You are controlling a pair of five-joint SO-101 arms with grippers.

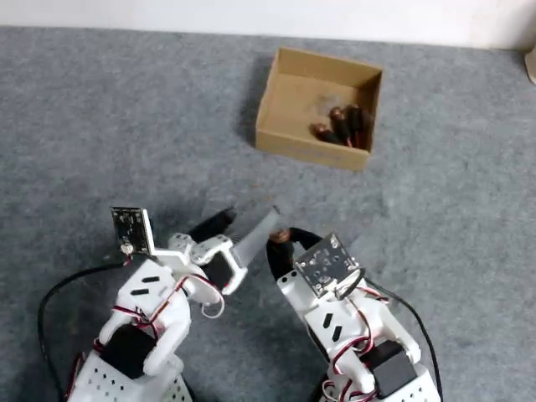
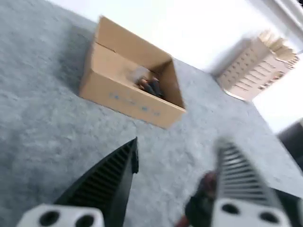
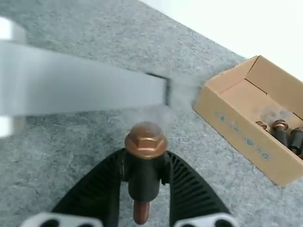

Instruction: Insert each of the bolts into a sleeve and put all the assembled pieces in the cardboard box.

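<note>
Gripping one assembled piece, your right gripper [image 3: 144,160] sits on the arms' side of the box [image 1: 306,152], well apart from it.

Its jaws are closed on the black sleeve [image 3: 142,182]. The copper bolt [image 3: 146,140] runs through the sleeve, with the hex head at the end away from the wrist and the tip poking out the other end. Your left gripper [image 1: 239,229] is just beside the right one, on the same side of the box. You have it spread wide with nothing between its fingers, and its pale finger [image 3: 90,92] passes close by the bolt head. Inside the box, several finished pieces [image 1: 342,124] lie bunched in the corner nearest your right arm. The box stands on the grey mat [image 1: 126,126].
</note>
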